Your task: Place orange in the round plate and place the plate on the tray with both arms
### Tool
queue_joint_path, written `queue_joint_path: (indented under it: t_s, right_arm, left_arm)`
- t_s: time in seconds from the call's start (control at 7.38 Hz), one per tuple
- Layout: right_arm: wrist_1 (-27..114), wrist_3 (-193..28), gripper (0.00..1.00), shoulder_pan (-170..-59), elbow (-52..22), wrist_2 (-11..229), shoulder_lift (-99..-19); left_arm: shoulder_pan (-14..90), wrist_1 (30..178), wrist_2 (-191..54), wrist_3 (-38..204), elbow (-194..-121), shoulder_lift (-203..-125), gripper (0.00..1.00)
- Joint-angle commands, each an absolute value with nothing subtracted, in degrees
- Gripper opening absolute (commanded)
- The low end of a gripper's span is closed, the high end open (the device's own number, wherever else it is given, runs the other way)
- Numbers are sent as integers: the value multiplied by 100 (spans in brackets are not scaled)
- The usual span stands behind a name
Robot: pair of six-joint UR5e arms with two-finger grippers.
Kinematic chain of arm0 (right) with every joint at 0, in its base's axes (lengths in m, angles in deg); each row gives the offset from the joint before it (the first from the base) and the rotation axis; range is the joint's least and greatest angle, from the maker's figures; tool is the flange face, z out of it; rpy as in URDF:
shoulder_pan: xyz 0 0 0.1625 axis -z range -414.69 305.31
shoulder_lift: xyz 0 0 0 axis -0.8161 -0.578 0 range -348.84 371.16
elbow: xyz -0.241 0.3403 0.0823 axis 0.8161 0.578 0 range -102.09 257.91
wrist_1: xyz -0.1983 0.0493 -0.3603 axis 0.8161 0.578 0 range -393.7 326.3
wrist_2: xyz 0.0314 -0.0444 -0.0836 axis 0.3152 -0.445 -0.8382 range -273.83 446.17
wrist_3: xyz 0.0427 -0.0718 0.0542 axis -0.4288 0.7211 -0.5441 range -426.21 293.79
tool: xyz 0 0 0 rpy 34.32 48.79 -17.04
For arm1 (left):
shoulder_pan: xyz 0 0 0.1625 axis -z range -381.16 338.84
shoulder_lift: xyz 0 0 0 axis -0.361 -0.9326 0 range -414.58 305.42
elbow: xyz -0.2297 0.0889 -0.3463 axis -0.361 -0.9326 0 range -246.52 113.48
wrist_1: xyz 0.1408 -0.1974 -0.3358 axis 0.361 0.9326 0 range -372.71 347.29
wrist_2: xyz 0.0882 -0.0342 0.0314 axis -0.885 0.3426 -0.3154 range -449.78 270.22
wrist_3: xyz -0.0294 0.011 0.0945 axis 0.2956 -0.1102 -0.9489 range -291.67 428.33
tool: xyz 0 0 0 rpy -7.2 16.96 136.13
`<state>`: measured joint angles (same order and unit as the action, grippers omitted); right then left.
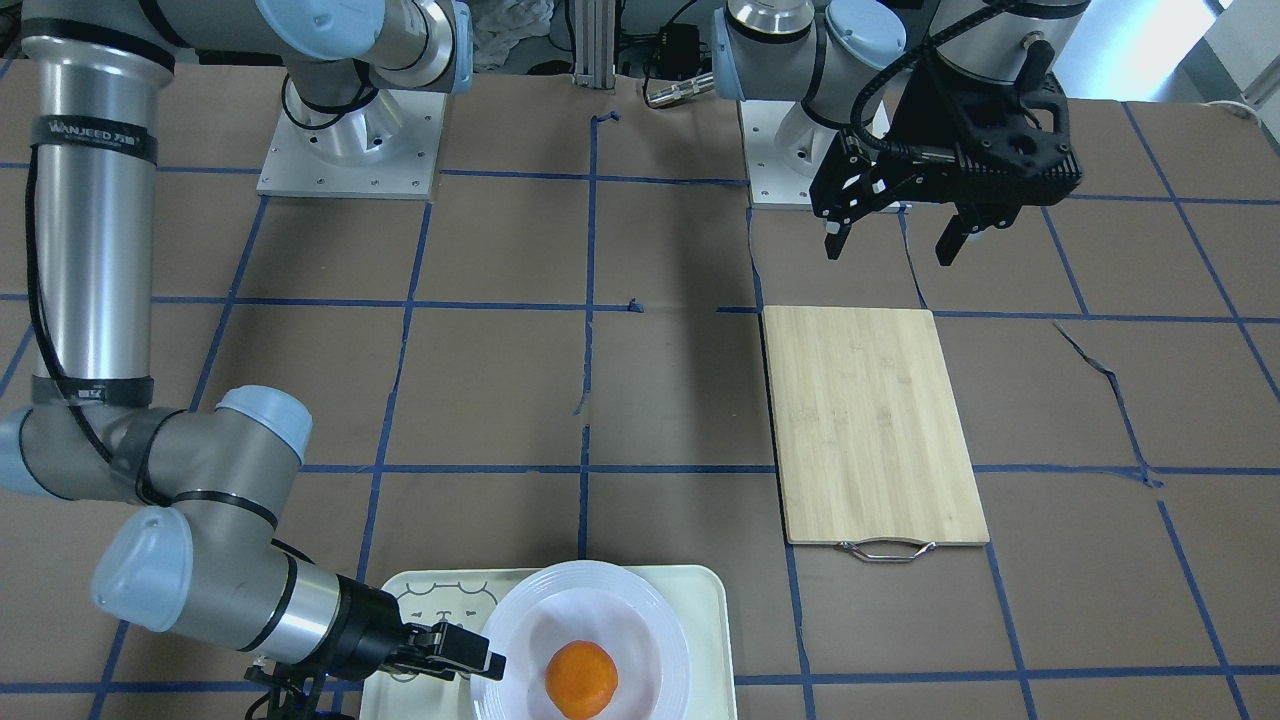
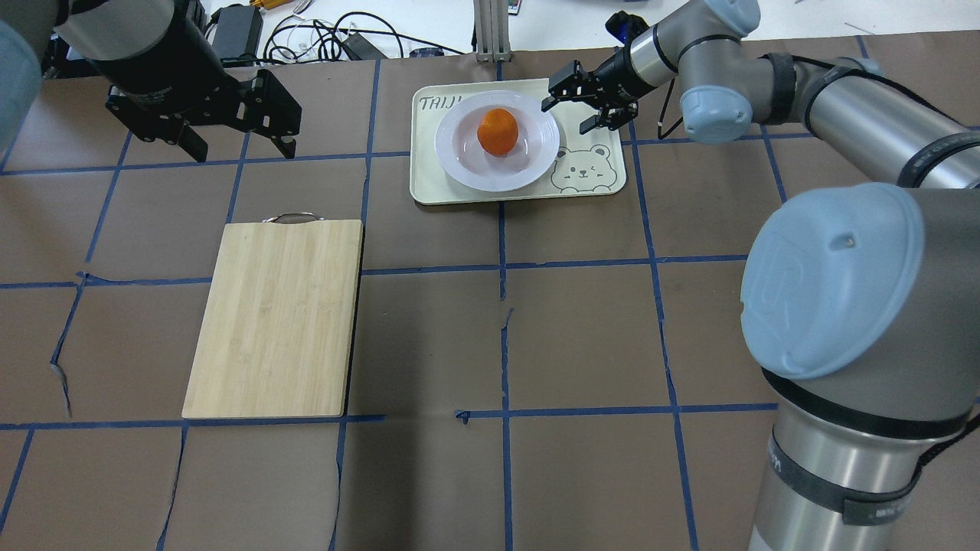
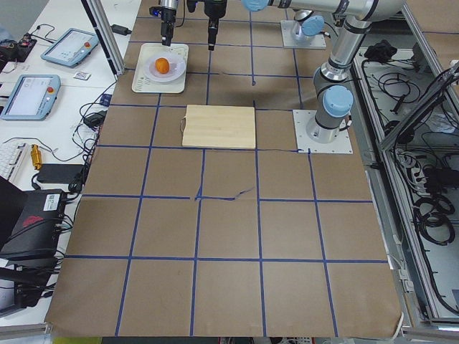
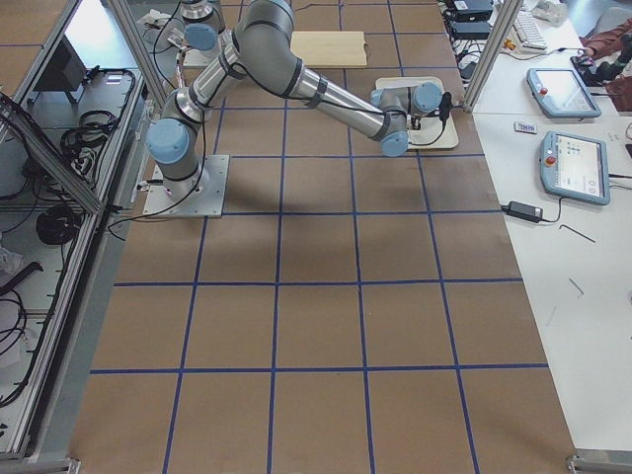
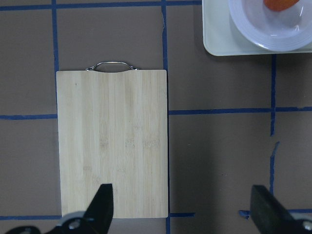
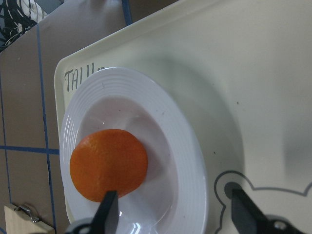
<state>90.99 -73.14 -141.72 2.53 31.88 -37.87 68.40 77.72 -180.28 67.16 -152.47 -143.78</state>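
The orange lies in the sunken centre of the white round plate. That plate rests on the cream tray at the table's far edge. My right gripper is open just beside the plate's rim, over the tray's bear corner, holding nothing. Whether a finger touches the rim I cannot tell. My left gripper hangs open and empty, well above the table.
A bamboo cutting board with a metal handle lies flat on the left arm's side, below the left gripper. Blue tape lines grid the brown table. Cables run along the far edge behind the tray.
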Motion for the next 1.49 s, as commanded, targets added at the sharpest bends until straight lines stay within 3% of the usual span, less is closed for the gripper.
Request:
queue_joint_path:
  t_s: [0.0,0.68,1.36]
  right_arm:
    - [7957,-7246,100,-14153,250,2065,-4583]
    - [4793,-7043,100,-14162,250,49,-6509]
    - [4558,-7052,100,-14188,267,-366,-7040]
  left_arm:
    - [6840,7773,-18030,6719,-15248,-14370,100]
    - [6840,7790,-18057,6719,-15248,-14370,100]
    - [6831,7790,-18030,6719,-15248,-14379,100]
